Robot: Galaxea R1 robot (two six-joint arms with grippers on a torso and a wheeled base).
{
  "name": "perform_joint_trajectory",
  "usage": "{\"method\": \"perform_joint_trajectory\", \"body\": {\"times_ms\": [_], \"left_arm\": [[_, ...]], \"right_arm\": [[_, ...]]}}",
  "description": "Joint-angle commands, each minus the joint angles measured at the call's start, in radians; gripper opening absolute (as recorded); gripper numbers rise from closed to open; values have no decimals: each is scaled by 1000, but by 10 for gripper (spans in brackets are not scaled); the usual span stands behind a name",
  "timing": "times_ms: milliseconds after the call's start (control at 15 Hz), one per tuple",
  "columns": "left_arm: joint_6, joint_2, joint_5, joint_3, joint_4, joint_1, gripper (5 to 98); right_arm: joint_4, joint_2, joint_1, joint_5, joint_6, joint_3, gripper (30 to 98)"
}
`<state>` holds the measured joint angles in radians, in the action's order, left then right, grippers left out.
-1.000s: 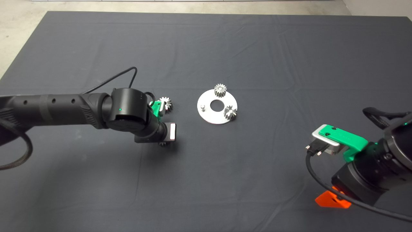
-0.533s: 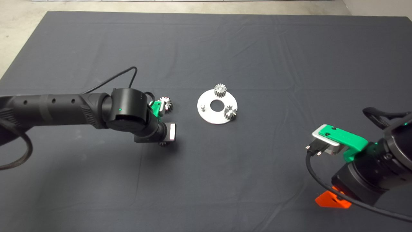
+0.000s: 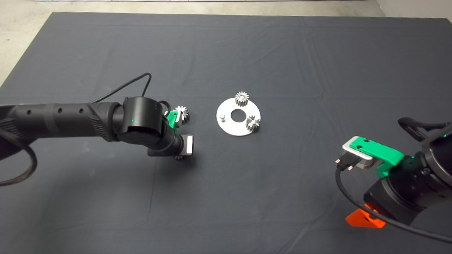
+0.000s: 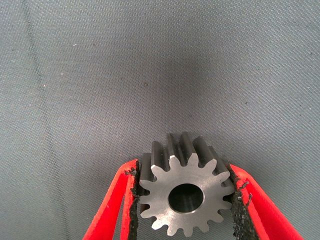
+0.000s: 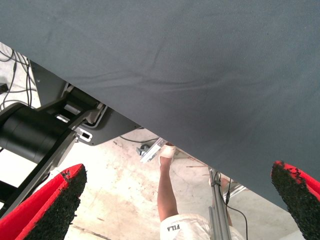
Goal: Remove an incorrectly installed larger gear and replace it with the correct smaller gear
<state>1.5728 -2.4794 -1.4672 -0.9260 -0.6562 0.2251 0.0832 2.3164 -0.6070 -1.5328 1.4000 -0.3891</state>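
While the left arm reaches in from the left edge of the head view, its left gripper (image 4: 184, 170) points down at the mat (image 3: 282, 53) left of centre. In the left wrist view I see its jaws pinching the smaller gear (image 4: 186, 192) by the teeth on either side, bright face and round bore toward the camera, bare mat behind it. From overhead the wrist hides most of that grip, and I cannot tell whether the gear is touching the mat. The larger gear (image 3: 182, 113) lies on the mat just beside the gripper's green body, left of the plate (image 3: 229, 128). The round plate sits near the middle of the frame with one gear (image 3: 242, 98) at its upper edge, another (image 3: 253, 123) at its right edge, and a bare peg (image 3: 222, 117) on its left side. The right gripper (image 5: 182, 182) waits at the lower right corner, jaws spread wide; its wrist view shows the mat's edge and a person's leg (image 5: 165, 192) on the floor beyond.
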Motion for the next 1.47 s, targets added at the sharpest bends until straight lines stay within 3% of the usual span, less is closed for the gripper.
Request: {"method": "perform_joint_trajectory", "body": {"times_ms": [0,67,133,267,400,600,867,1067,1400], "left_arm": [[3,1,-24,30,-2,13,362],[4,-1,-24,33,6,27,362],[12,-7,-25,43,33,87,362],[57,-24,-21,55,156,191,362],[73,-80,-19,44,191,267,361],[75,-189,-19,-52,242,280,360],[51,-345,-24,-210,250,281,359],[-1,-395,-24,-291,255,280,356],[-54,-404,-24,-367,271,280,356]], "right_arm": [[34,0,-16,-86,1,0,976],[35,-1,-16,-86,1,0,976],[35,-1,-16,-86,1,0,976],[35,-1,-16,-86,1,0,976],[33,1,-16,-86,1,0,976],[35,-1,-16,-86,1,0,976],[35,-2,-16,-87,1,0,976],[35,-8,-16,-86,1,0,976],[35,-7,-16,-86,1,0,976]]}}
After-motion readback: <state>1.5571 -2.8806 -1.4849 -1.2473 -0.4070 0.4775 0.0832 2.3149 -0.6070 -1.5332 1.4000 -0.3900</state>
